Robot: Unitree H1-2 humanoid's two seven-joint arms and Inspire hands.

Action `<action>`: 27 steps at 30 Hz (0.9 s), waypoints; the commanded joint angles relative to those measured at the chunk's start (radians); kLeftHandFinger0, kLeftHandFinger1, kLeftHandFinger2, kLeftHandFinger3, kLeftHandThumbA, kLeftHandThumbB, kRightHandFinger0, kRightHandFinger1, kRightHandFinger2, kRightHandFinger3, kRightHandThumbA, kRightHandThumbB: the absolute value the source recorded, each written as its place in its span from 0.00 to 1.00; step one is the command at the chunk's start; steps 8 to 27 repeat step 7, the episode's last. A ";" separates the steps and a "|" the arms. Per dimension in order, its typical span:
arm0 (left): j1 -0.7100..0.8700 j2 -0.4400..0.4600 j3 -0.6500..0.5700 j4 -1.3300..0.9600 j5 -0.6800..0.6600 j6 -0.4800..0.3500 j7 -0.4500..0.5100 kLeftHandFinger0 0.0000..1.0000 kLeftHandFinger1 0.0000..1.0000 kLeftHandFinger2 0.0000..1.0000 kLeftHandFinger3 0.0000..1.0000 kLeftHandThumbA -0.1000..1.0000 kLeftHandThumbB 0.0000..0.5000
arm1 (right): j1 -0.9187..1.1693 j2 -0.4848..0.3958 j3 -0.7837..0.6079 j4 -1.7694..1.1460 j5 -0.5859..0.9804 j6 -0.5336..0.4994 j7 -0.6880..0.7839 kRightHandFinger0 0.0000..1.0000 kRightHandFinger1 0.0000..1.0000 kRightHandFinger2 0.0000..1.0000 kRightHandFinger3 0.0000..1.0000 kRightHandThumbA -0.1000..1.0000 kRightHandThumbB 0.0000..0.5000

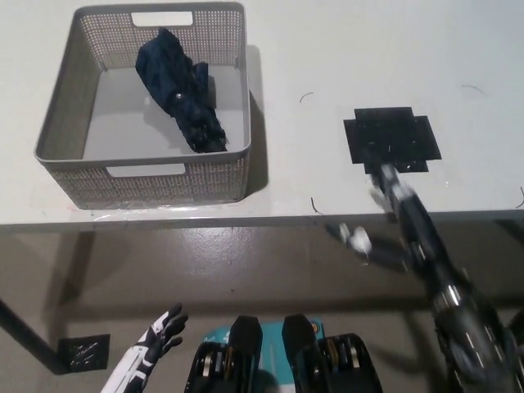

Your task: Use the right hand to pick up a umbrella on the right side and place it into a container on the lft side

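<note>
Nearest, the white left hand point(162, 329) is held in front of the surface at about its height with fingers spread and empty, while the black right hand point(383, 214) hangs at the front edge of the surface point(327, 57), motion-blurred, so whether its fingers are open or closed cannot be told. Just beyond those fingers a black patch point(391, 139) lies on the surface. Farther off, well left of them, the folded umbrella point(180, 90) lies inside the basket point(147, 182).

The navy umbrella point(182, 92) lies inside the grey basket point(57, 123) on the worktop point(327, 49); right hand point(383, 214) blurred at the worktop edge, left hand point(162, 329) at about worktop height
</note>
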 commanded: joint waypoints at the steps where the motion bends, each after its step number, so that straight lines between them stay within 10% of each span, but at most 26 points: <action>1: 0.025 0.012 0.033 0.006 -0.015 -0.078 0.008 1.00 1.00 1.00 1.00 1.00 0.02 | 0.197 0.006 -0.056 -0.283 0.373 -0.158 0.073 1.00 1.00 1.00 1.00 1.00 0.71; 27: 0.014 0.008 0.037 0.000 -0.006 -0.064 0.017 1.00 1.00 1.00 1.00 1.00 0.03 | 0.250 0.026 -0.062 -0.174 0.408 -0.225 0.099 1.00 1.00 1.00 1.00 1.00 0.70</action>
